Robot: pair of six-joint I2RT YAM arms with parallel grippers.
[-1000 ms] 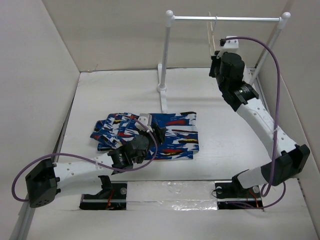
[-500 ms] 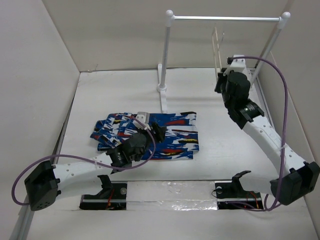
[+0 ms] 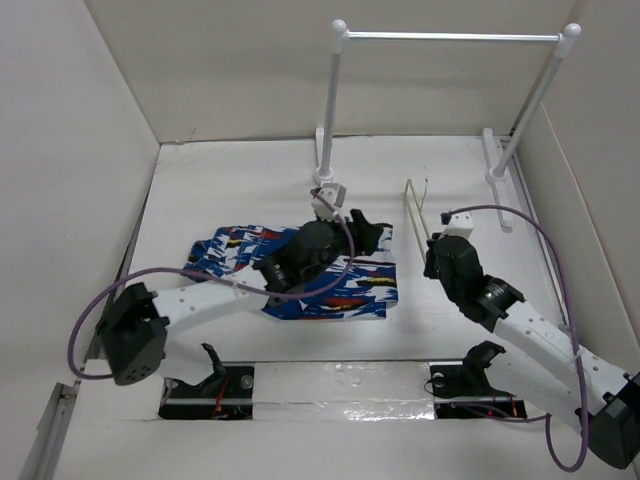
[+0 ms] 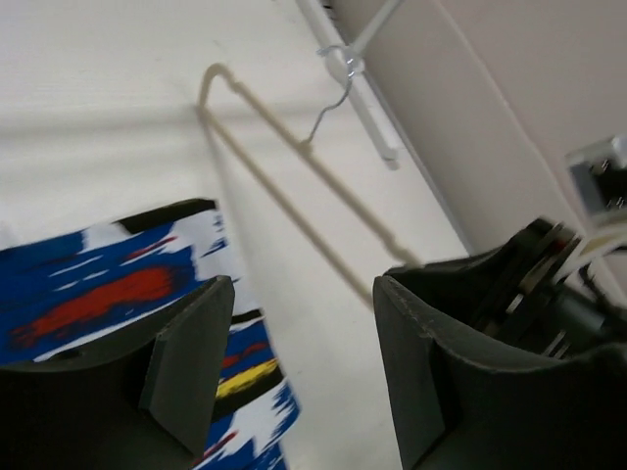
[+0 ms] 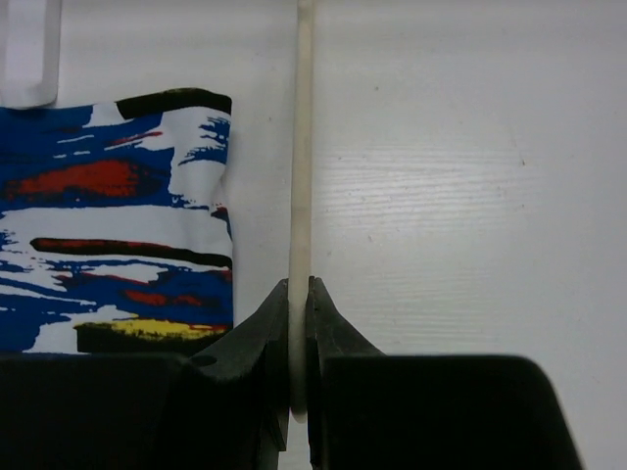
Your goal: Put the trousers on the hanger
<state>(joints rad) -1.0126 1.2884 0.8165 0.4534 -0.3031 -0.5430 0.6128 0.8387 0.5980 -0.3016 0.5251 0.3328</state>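
- One pair of soft royal-blue trousers (image 3: 230, 248), streaked white, red, black and yellow, lies flat on the white worktop (image 3: 230, 180).
- Left hand (image 3: 367, 232) hangs over their right edge, fingers spread around nothing; its arm hides their middle.
- One thin cream-white triangular hanger (image 3: 411, 215) is just right of them, apart.
- Right hand (image 3: 428, 248) pinches its bar.
- One white two-post rail stand (image 3: 450, 37) stands behind.

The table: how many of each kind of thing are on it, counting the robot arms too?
trousers: 1
hanger: 1
clothes rail: 1
robot arms: 2, the left arm and the right arm
Total: 5
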